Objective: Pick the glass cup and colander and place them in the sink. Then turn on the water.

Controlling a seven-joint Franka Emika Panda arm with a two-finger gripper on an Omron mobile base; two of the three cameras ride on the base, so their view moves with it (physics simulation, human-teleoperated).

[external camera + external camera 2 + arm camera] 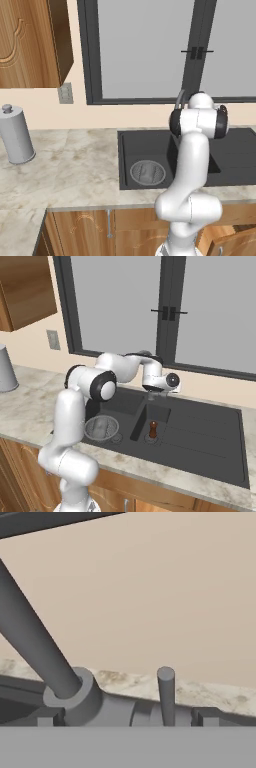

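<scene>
I judge the placing is done and I am on the last step, turning on the water; no stream falls yet.

At the far left of the left base view, a tall grey canister with a knobbed lid (15,135) stands on the pale marbled counter (75,170), well apart from my work. Right of it, at centre frame, the round grey perforated metal colander (148,172) lies in the left basin of the dark charcoal double-basin sink (131,145). In the right base view the colander (101,428) sits lower left of centre. I cannot make out the glass cup for certain; it may sit inside the colander. Right of it, a small brown object (153,429) stands by a drain.

My fingers (161,395) are spread wide, empty, hovering just right of centre at the slim grey faucet (35,647). In the hand view its upright lever (166,694) stands lower centre-right; next I must nudge it.
</scene>
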